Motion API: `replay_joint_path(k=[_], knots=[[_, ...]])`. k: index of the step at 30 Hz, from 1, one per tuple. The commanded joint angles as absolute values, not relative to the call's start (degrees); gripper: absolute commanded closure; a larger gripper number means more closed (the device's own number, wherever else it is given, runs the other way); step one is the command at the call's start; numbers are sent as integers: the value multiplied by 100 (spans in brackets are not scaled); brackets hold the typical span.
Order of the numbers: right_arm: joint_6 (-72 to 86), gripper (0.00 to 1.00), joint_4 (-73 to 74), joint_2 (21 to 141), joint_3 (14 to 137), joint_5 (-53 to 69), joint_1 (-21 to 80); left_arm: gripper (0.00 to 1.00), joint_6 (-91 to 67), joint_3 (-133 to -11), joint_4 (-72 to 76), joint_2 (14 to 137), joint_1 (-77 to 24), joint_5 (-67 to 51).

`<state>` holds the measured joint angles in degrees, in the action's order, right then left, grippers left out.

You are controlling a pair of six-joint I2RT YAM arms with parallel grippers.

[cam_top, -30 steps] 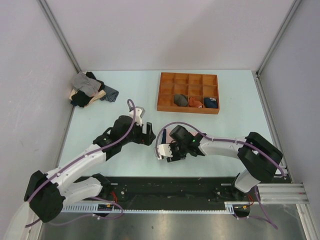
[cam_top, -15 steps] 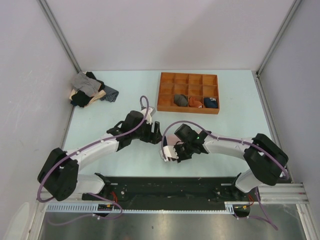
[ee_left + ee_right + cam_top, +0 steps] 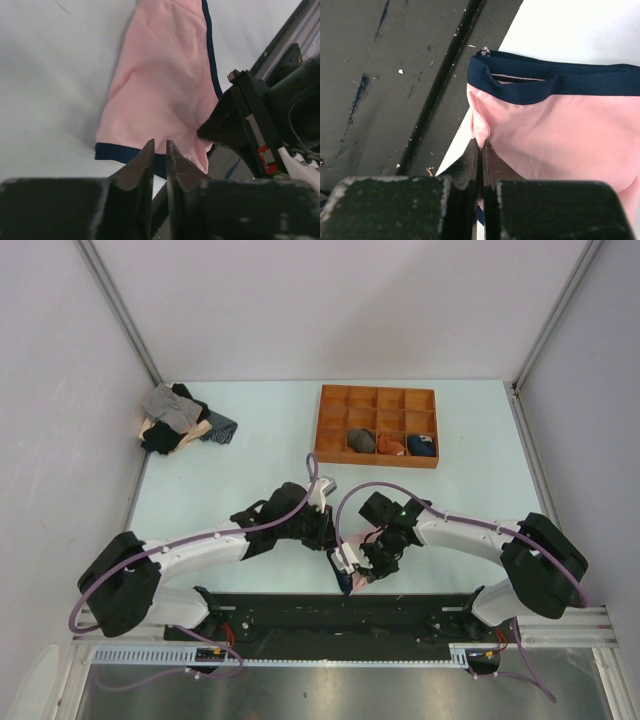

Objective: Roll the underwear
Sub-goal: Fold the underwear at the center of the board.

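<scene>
Left wrist view: looking down on the underwear (image 3: 160,85), spread mostly flat on the table (image 3: 50,75) at its near edge, between the two arms, navy band toward the camera. From the top external view, little more than a sliver under the wrists.

Looks thin, soft and very light. Likely to sag, crease and slide on the smooth top rather than keep a shape. Best taken at the navy edging, thicker and easier to bite than the pink cloth, one corner per claw.

Right gripper (image 3: 481,150): fingers pressed together on a fold of pink cloth just under the band, at the corner beside the black strip (image 3: 380,75) along the near edge.

Left gripper (image 3: 159,147): fingertips a slim gap apart, held above the cloth. Not pinching cloth.

Crowded here, with both wrists close over one small piece, so some risk of a knock or of tugging the cloth askew.

Well apart from all this: orange tray (image 3: 325,455) holding rolled bundles (image 3: 390,444) at the far right, and a heap of garments (image 3: 178,420) in the far left corner.
</scene>
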<state>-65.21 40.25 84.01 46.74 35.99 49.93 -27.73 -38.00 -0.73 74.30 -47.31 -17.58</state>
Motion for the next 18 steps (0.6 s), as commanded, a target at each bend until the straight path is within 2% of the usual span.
replay_joint_path(k=[1, 12, 18], knots=[[-6566, 100, 4105, 8253, 4816, 3929, 4957, 86, -3673, -3534, 975, 7628, -5018, -2127], [-6486, 100, 3964, 8112, 4886, 3981, 4738, 93, -3911, -3077, 1125, 8770, -5388, -1626], [-6249, 100, 3850, 8296, 5387, 4008, 4290, 94, -3902, -2962, 1257, 8859, -5414, -1635]])
